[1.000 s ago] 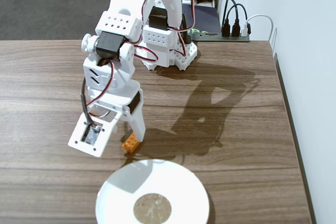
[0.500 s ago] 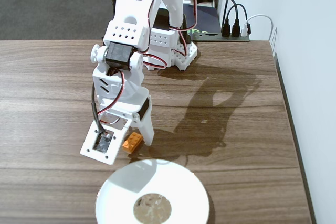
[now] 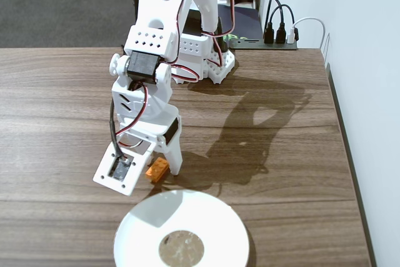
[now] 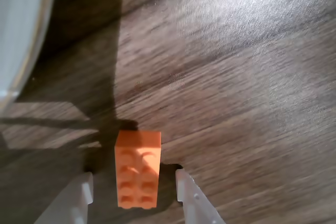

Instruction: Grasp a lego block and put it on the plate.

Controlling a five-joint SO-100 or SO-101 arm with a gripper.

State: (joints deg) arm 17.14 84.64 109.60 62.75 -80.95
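Note:
The orange lego block (image 4: pixel 137 169) lies on the wood table, studs up, between my two white fingertips. My gripper (image 4: pixel 135 182) is open, with a gap on each side of the block, and touches neither side. In the fixed view the gripper (image 3: pixel 161 168) is down at the table with the block (image 3: pixel 157 171) showing beside its finger. The white plate (image 3: pixel 144 223) with a grey-brown centre lies just in front, near the table's front edge. Its rim shows at the wrist view's top left (image 4: pixel 21 30).
The arm's base (image 3: pixel 200 51) stands at the table's back. A power strip with plugs (image 3: pixel 278 35) sits at the back right beside a white wall. The table's right edge runs along the wall.

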